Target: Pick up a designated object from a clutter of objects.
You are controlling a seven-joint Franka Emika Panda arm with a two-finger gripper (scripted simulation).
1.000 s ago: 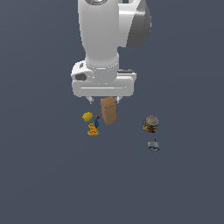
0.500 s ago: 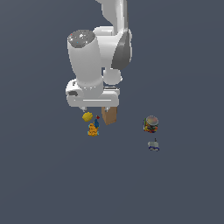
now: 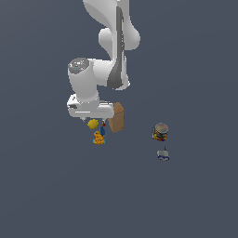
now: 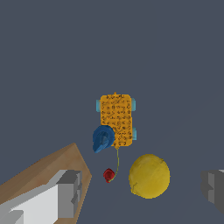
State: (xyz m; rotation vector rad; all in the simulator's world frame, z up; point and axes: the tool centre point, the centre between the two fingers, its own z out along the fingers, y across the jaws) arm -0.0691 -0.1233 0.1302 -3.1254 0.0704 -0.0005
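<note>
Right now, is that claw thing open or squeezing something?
Gripper: open, holding nothing; its fingers sit either side of the yellow lump without touching it.

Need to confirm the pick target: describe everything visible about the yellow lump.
The yellow lump is small, roundish and lemon-like, plain yellow with a faintly mottled, matte skin. It sits on the dark floor beside the orange figure, apart from the brown box. The gripper is above it with fingers spread on either side, not touching.

Yellow lump [image 4: 149, 176], plain and roundish, rests just beside the orange figure [image 4: 116, 120] and near the tan box [image 3: 116, 117].
</note>
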